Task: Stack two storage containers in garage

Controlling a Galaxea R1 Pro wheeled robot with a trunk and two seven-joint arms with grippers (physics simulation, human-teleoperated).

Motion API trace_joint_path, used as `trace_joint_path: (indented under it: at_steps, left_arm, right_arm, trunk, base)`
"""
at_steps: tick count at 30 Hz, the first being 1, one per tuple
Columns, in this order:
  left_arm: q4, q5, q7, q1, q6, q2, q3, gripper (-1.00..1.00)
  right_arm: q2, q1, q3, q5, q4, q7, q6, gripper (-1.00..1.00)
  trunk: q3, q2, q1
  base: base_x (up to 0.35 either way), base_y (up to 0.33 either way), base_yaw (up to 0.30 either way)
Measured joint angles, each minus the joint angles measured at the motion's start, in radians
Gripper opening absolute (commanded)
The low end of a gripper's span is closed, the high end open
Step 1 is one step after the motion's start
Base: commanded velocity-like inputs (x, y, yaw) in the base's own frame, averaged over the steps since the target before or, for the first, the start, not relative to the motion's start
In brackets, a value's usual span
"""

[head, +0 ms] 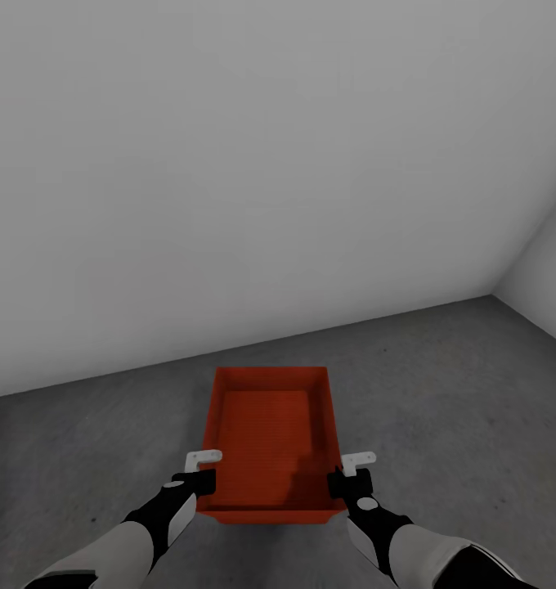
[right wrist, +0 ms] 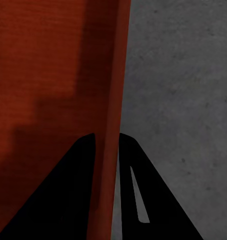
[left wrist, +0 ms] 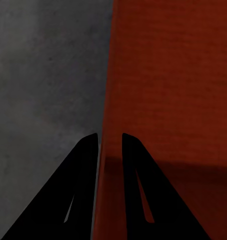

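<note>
head view: bin (head: 270, 438) out front, centred btwn both arms, long axis running away from the robot toward the wall (head: 253, 164). open top, no lid.
head, grip: left gripper (head: 201, 473) on the bin's left long wall near the close end, right gripper (head: 349, 474) on the right long wall, same spot opposite. both arms equally near, symmetric hold.
head, setting: floor (head: 441, 384) grey rough concrete, pale plain wall ahead, corner off to the right. reads as garage.
head, height: can't tell if the bin's resting on the floor or just above it.
left wrist: left gripper (left wrist: 110, 150) straddles the thin wall, one finger (left wrist: 83, 175) outside over concrete (left wrist: 43, 75), the other inside over the bin's bottom (left wrist: 173, 75). clamped on the rim, narrow gap.
right wrist: right gripper (right wrist: 106, 150) same deal, mirrored. wall edge (right wrist: 116, 75) runs straight up btwn the fingers, squeezed on it; concrete (right wrist: 183, 90) on the outer side.
material: bin orange-red, thin-walled, faint ribbed texture inside, rectangular, walls flare a bit. likely light and a bit flexy, my read.
key relation: bin straight ahead and below the hands, floor right under it. next move, i'd judge: lower level w/ both arms together, then let go.
</note>
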Motion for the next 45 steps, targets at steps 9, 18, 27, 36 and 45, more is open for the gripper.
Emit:
trace_joint_path:
  at_steps: [9,18,27,36,45]
  left_arm:
    - [0.0,0.0,0.0,0.0,0.001,0.0,0.0,-1.0]
    - [0.001,0.0,0.002,-0.002,0.0,0.0,-0.002,-1.0]
    - [0.005,0.001,0.004,-0.002,-0.004,-0.001,-0.003,-1.0]
    - [0.009,0.001,0.006,-0.003,-0.009,-0.001,-0.004,1.0]
    - [0.001,0.029,0.015,0.0,-0.06,-0.002,0.059,1.0]
  right_arm:
    - [0.0,0.0,0.0,-0.001,0.0,0.001,0.0,-1.0]
    - [0.0,0.0,-0.001,-0.001,0.0,0.001,0.0,-1.0]
    - [0.0,0.0,-0.003,0.003,0.0,0.0,0.0,-1.0]
    - [-0.001,0.001,-0.002,0.004,-0.001,0.0,0.0,1.0]
    - [0.0,0.001,-0.041,0.019,-0.001,0.014,0.005,1.0]
  trunk:
    - [-0.019,-0.042,0.023]
    - [-0.025,-0.056,0.03]
    - [-0.025,-0.056,0.03]
    - [-0.025,-0.056,0.03]
    - [-0.025,-0.056,0.031]
  base:
    - [0.0,0.0,0.0]
    - [0.0,0.0,0.0]
    - [0.0,0.0,0.0]
    - [0.0,0.0,0.0]
    - [0.0,0.0,0.0]
